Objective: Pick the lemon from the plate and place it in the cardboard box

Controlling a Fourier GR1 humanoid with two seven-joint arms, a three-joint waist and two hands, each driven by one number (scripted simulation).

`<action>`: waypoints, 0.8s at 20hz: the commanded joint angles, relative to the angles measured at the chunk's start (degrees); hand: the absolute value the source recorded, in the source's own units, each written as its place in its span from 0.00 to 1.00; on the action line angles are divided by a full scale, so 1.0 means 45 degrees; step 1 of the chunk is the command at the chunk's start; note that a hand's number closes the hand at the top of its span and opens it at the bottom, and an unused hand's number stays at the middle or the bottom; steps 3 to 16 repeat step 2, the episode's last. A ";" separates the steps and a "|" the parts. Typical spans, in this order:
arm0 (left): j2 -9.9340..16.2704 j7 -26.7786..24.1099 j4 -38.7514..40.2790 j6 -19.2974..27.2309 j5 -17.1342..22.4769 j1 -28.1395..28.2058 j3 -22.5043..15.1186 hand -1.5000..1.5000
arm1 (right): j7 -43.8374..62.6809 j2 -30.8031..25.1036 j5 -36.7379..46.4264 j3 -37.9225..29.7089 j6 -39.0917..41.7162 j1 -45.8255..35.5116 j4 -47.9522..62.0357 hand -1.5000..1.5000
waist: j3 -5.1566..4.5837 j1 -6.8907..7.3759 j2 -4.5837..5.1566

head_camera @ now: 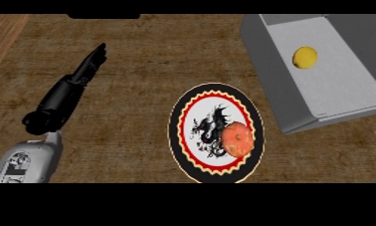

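Note:
A yellow lemon [305, 57] lies inside the grey open box [283, 95] at the upper right. The round plate [181, 135], black-rimmed with a red and white pattern, sits at the lower middle of the counter. An orange, pumpkin-like fruit [238, 139] rests on the plate's right side. My left hand [77, 83] shows at the left, fingers straight and pointing up the counter, well apart from the plate and holding nothing. My right hand does not show.
A brown wooden counter top [161, 56] fills the view. A dark object [103, 16] sits at the top edge. A lighter wooden strip [11, 28] runs along the upper left corner.

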 commanded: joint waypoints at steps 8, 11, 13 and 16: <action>-0.0291 -0.0207 0.0208 0.0282 -0.0353 0.0232 -0.0102 0.50 | -0.1714 -0.0405 -0.1492 -0.1253 -0.0142 0.1418 -0.0549 0.00 | -0.0023 -0.0039 -0.0022; -0.0291 -0.0207 0.0208 0.0282 -0.0353 0.0232 -0.0102 0.50 | -0.1714 -0.0405 -0.1492 -0.1253 -0.0142 0.1418 -0.0549 0.00 | -0.0023 -0.0039 -0.0022; -0.0291 -0.0207 0.0208 0.0282 -0.0353 0.0232 -0.0102 0.50 | -0.1714 -0.0405 -0.1492 -0.1253 -0.0142 0.1418 -0.0549 0.00 | -0.0023 -0.0039 -0.0022; -0.0291 -0.0207 0.0208 0.0282 -0.0353 0.0232 -0.0102 0.50 | -0.1714 -0.0405 -0.1492 -0.1253 -0.0142 0.1418 -0.0549 0.00 | -0.0023 -0.0039 -0.0022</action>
